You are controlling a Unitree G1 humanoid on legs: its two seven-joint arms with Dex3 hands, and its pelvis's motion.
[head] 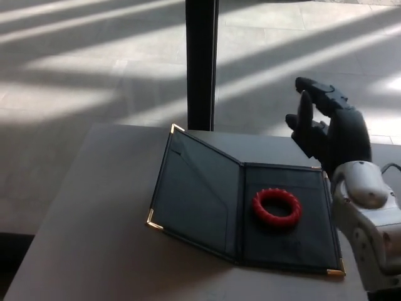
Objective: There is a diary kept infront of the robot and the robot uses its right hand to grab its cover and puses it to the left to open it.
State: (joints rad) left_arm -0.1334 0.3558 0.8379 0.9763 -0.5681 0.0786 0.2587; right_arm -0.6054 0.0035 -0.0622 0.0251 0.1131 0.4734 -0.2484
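Note:
The dark diary point(200, 194) with gold corner caps lies open on the grey table point(94, 238). Its cover is turned over to the left, slightly raised off the table. A red ridged ring point(276, 207) rests on the right inner page. My right hand point(329, 125) hovers above and to the right of the diary, near its far right corner, fingers apart and holding nothing. The left hand does not show.
A black post point(200, 63) stands just behind the table's far edge, close to the cover's far corner. Sunlit tiled floor lies beyond. The table's left edge runs diagonally at the picture's left.

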